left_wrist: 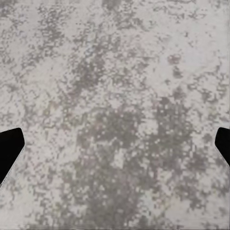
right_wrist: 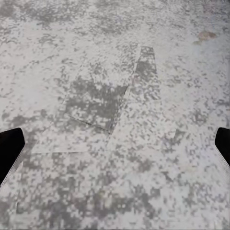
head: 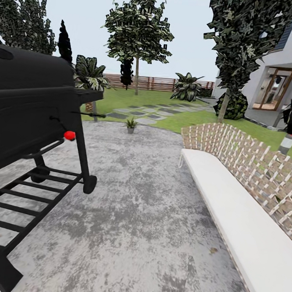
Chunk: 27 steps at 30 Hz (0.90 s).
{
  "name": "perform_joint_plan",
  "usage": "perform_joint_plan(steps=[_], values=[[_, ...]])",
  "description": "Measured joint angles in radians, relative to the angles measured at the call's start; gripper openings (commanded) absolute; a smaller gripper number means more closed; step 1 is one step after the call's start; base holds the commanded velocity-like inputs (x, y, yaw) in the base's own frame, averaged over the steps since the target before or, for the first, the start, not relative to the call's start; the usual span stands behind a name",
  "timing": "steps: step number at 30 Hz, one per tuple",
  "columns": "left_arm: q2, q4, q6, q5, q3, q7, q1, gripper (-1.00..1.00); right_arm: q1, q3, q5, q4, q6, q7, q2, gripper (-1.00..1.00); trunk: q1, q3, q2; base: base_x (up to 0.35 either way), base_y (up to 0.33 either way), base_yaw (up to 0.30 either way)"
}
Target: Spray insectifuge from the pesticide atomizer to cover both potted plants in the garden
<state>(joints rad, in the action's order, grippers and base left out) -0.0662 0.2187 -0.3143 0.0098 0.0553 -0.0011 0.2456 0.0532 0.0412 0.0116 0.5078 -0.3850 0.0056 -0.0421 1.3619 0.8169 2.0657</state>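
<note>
One potted plant (head: 130, 125), a small green rosette in a tiny grey pot, stands at the far edge of the round grey stone patio (head: 145, 216) in the garden. The pesticide atomizer is out of view. In the left wrist view my left gripper (left_wrist: 115, 148) is open, its dark fingertips (left_wrist: 9, 148) wide apart over bare mottled stone. My right gripper (right_wrist: 115, 148) is open too, with one fingertip (right_wrist: 9, 148) at each side of the picture and only patio stone between them.
A black barbecue grill (head: 30, 106) on a wheeled frame stands close on the left. A long wicker bench (head: 248, 189) with a white cushion runs along the right. A grey bollard (head: 287, 143) stands behind it. Stepping stones (head: 153, 111), lawn, trees and a slat fence lie beyond.
</note>
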Motion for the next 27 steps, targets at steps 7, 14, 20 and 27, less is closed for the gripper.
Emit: perform_joint_plan(steps=[7,14,20,27], values=[[-0.001,0.000,-0.001,0.000,0.000,0.000,0.000,1.00,0.000,0.003,-0.003,-0.001,0.001,-0.002,0.003,1.00,0.000,0.000,0.000,0.337,0.000,0.000],[-0.002,-0.001,-0.002,0.001,0.000,0.000,-0.001,1.00,0.000,0.002,-0.003,-0.001,0.000,0.000,0.004,1.00,0.000,0.000,0.000,0.337,0.000,0.000],[-0.002,0.000,-0.002,0.003,0.000,0.000,0.000,1.00,0.000,0.002,-0.002,-0.001,0.000,-0.002,0.004,1.00,0.000,0.000,0.000,0.337,0.000,0.000],[-0.002,0.000,-0.002,0.009,0.001,0.000,0.000,1.00,0.000,0.001,-0.001,-0.001,0.000,-0.001,0.004,1.00,0.000,0.000,0.000,0.337,0.000,0.000]])
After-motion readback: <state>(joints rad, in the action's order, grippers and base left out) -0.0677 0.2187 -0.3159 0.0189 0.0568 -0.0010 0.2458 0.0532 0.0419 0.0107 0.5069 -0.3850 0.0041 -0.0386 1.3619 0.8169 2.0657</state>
